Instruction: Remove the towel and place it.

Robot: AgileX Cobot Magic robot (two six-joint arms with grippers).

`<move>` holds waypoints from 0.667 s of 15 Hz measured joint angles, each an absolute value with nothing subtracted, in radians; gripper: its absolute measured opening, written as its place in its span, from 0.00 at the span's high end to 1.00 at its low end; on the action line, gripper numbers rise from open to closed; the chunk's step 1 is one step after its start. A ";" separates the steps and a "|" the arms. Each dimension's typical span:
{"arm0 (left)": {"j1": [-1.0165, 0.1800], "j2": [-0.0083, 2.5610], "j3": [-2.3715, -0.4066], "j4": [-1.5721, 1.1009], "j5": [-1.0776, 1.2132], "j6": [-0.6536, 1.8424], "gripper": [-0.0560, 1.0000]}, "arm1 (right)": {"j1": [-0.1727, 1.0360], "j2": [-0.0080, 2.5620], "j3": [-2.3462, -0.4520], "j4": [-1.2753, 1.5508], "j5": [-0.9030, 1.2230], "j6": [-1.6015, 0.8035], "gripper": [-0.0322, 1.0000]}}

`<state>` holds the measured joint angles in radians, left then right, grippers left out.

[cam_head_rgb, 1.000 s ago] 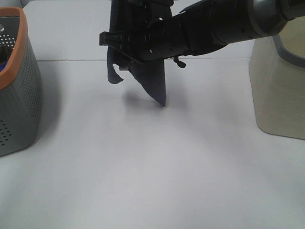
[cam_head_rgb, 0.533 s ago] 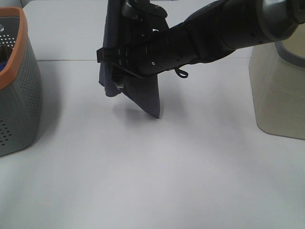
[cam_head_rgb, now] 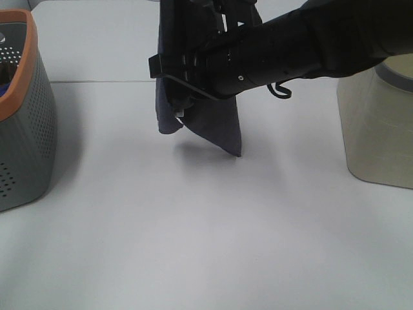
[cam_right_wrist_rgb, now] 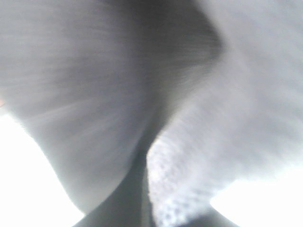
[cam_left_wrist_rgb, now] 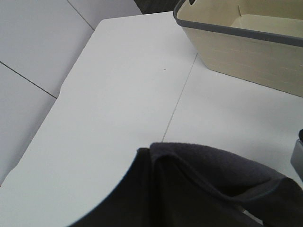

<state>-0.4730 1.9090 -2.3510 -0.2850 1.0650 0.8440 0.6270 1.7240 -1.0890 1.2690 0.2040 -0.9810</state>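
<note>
The dark navy towel point(cam_head_rgb: 208, 126) hangs in folds above the white table point(cam_head_rgb: 193, 226), its lower corner just over the surface and a small white tag showing at its left fold. My right gripper point(cam_head_rgb: 169, 81) reaches in from the right and sits in the cloth at mid height. Its fingers are hidden, and the right wrist view is filled with blurred towel point(cam_right_wrist_rgb: 118, 94). The towel's top runs out of the frame beside black gripper parts. In the left wrist view the towel point(cam_left_wrist_rgb: 199, 189) bunches right under the camera and the closed left fingers show as a dark wedge.
A grey perforated basket with an orange rim point(cam_head_rgb: 26, 116) stands at the left edge. A beige basket with a grey rim point(cam_head_rgb: 377, 123) stands at the right and also shows in the left wrist view point(cam_left_wrist_rgb: 246, 42). A table seam point(cam_left_wrist_rgb: 182, 94) runs across the surface.
The towel and my right arm first dipped lower and slightly left, then shifted right together. The towel's lower corner now hangs further right.
</note>
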 joint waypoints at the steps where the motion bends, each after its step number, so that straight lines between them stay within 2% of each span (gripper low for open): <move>1: -0.473 1.909 -2.351 -0.285 1.065 0.844 0.95 | 0.627 1.698 -1.079 1.255 0.217 -0.981 0.95; 4: -0.473 1.909 -2.351 -0.276 1.065 0.843 0.95 | 0.627 1.641 -1.051 1.170 0.285 -0.934 0.95; 10: -0.473 1.909 -2.351 -0.195 1.097 0.737 0.95 | 0.627 1.555 -1.050 0.587 0.556 -0.417 0.95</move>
